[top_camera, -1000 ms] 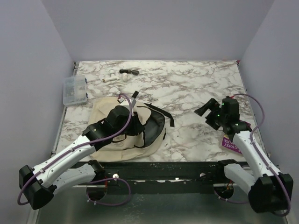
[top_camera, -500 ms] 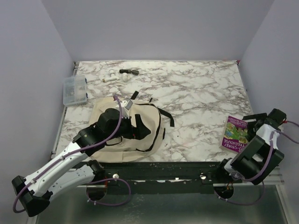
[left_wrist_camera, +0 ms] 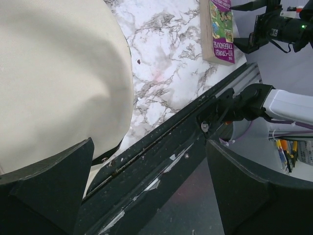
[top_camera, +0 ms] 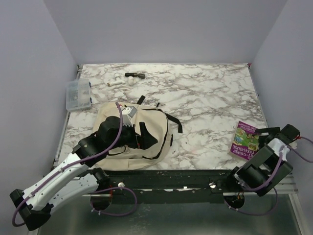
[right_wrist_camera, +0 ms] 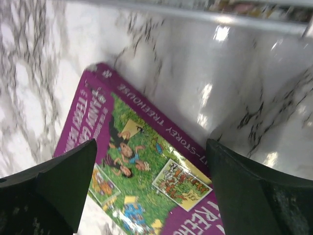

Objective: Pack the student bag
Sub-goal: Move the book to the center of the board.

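The student bag (top_camera: 154, 128), a beige canvas backpack with black straps, lies flat at the front left of the marble table; its pale side fills the left of the left wrist view (left_wrist_camera: 54, 78). My left gripper (top_camera: 138, 138) hovers over the bag's near part, open, with nothing between its fingers (left_wrist_camera: 149, 142). A purple picture book (top_camera: 246, 139) lies flat near the front right edge and also shows in both wrist views (left_wrist_camera: 220, 29) (right_wrist_camera: 146, 181). My right gripper (top_camera: 258, 134) is open just above the book's right side, holding nothing (right_wrist_camera: 150, 144).
A small clear plastic box (top_camera: 78, 94) stands at the back left. Small white pieces (top_camera: 116, 81) and a black item (top_camera: 134, 75) lie near the back wall. The black frame rail (left_wrist_camera: 161, 156) runs along the table's front edge. Walls close in left, right and back.
My left gripper has opened and drawn back a little, and the bag has settled flat. The right arm has swung from mid-table back to the front right corner, uncovering the book.
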